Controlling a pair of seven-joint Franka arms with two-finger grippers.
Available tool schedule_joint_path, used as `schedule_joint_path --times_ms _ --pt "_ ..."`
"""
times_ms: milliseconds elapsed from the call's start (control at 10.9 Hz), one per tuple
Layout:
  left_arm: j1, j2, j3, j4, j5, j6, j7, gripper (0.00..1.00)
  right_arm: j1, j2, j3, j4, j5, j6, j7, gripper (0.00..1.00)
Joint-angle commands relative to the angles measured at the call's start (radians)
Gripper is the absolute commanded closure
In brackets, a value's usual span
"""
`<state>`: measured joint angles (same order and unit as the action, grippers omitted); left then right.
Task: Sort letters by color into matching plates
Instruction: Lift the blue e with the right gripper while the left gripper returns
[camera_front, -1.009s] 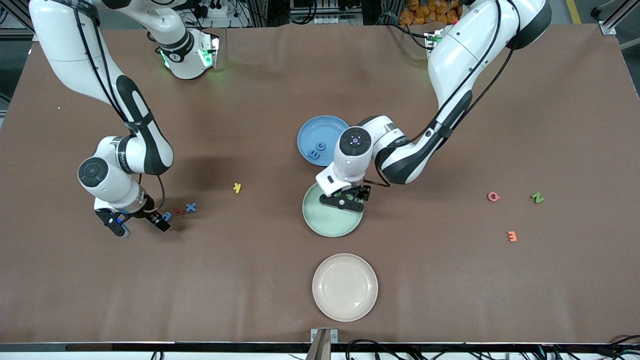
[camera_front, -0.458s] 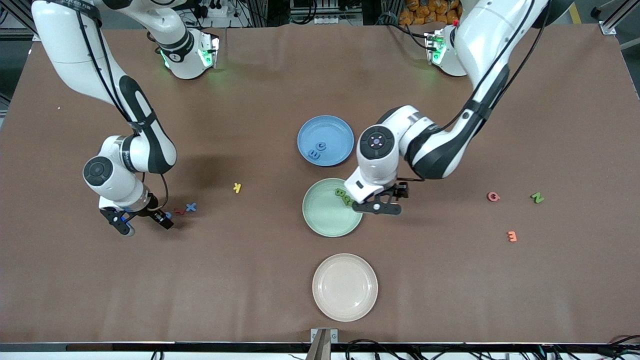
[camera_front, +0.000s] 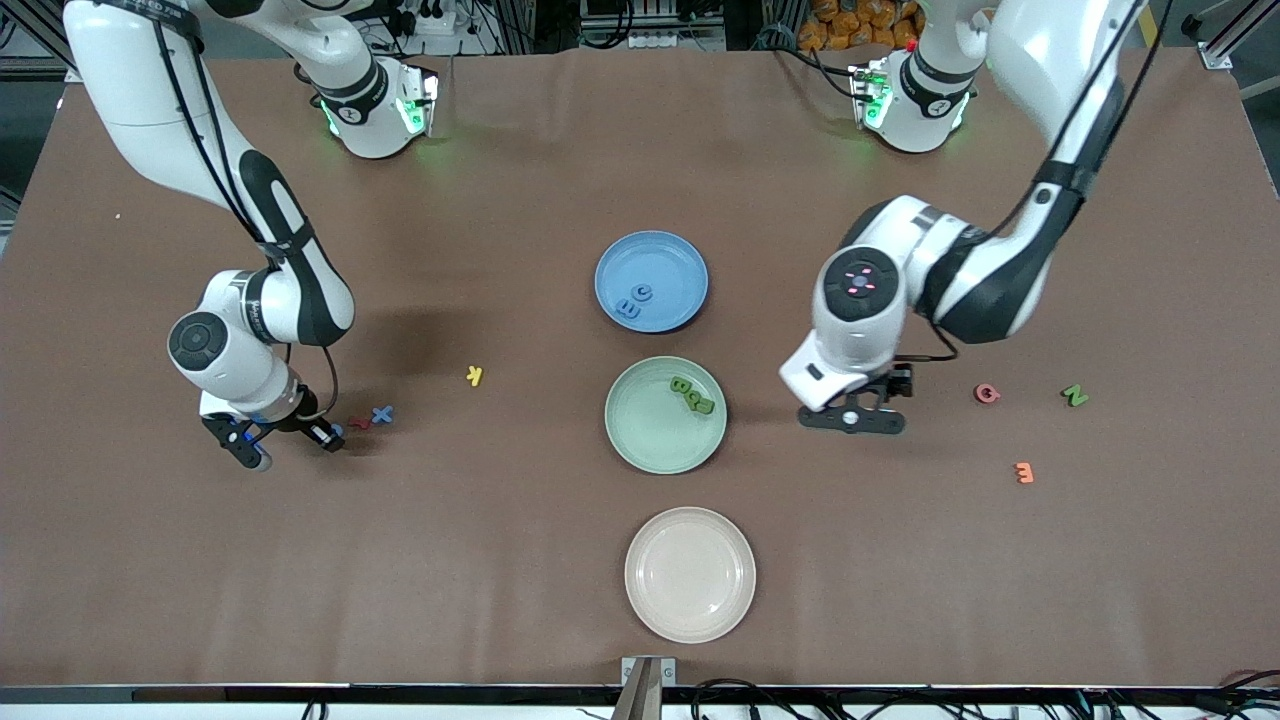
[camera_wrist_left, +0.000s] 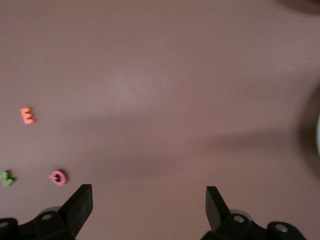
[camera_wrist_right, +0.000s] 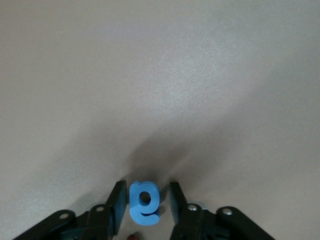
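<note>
Blue letter (camera_wrist_right: 145, 203) lying flat between the right gripper (camera_front: 290, 443) fingers, lower left of the front frame, jaws drawn close on both sides, contact impossible to confirm. Just beside: red letter (camera_front: 359, 423) and blue X (camera_front: 382, 413). Yellow Y (camera_front: 475, 375) toward centre. Blue plate (camera_front: 685, 265) at centre with two blue letters (camera_front: 636, 300); mint green plate (camera_front: 640, 435) below it with green letters (camera_front: 692, 394). Cream plate (camera_front: 690, 573) lowest. Left gripper (camera_front: 852, 419) spread wide over bare table, centre right. Pink letter (camera_front: 987, 393), green N (camera_front: 1074, 395), orange E (camera_front: 1023, 472) at right.
</note>
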<state>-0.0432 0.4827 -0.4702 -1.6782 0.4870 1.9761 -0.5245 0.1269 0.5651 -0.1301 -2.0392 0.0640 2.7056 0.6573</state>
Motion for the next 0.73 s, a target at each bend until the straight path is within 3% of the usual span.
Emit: schedule_joint_path --times_ms 0,183,458,642 --pt "0.153 -0.126 -0.022 -0.187 0.019 0.140 0.122 0.00 -0.009 -0.002 0.018 -0.029 0.011 0.039 -0.011 0.70" --pt "0.321 -0.150 -0.068 -0.273 0.010 0.257 0.208 0.00 -0.009 0.004 0.021 -0.038 0.013 0.056 -0.010 0.76" --pt "0.593 -0.148 -0.223 -0.336 0.010 0.311 0.311 0.00 -0.004 0.006 0.021 -0.038 0.011 0.057 -0.013 0.80" --pt "0.689 -0.145 -0.235 -0.363 0.010 0.358 0.464 0.00 -0.004 -0.017 0.047 -0.030 -0.019 0.050 -0.059 0.83"
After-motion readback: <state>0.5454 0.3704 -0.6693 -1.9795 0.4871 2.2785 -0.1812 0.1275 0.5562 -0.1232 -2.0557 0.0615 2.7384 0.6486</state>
